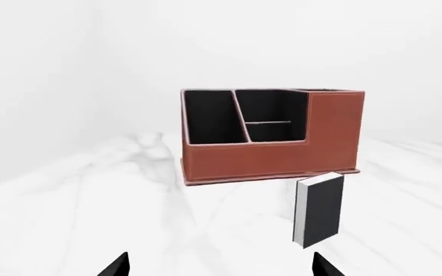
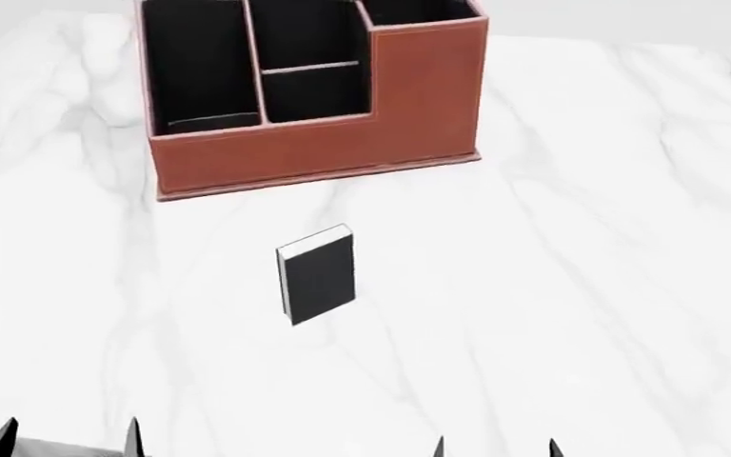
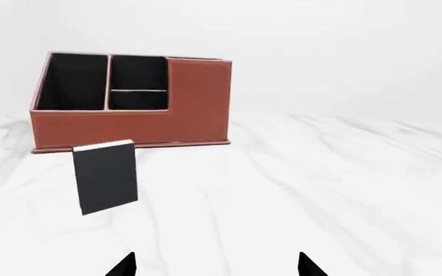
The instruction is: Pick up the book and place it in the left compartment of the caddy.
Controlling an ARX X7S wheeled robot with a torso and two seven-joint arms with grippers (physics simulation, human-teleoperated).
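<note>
left hand (image 2: 71,436) spread | right hand (image 2: 495,447) spread | book (image 2: 316,275): thin, black cover, white page edge, standing

Book (image 1: 319,210) stands upright before caddy (image 1: 271,138).

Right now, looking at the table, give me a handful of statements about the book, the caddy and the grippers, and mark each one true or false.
1. The book lies on the marble table, apart from the caddy. True.
2. The book is already in the left compartment. False: that long slot holds no book.
3. The left gripper is shut on the book. False: its fingers stand apart, holding nothing.
4. The right gripper is open and empty. True.
5. The caddy's right end has a taller wall than its front. True.
</note>
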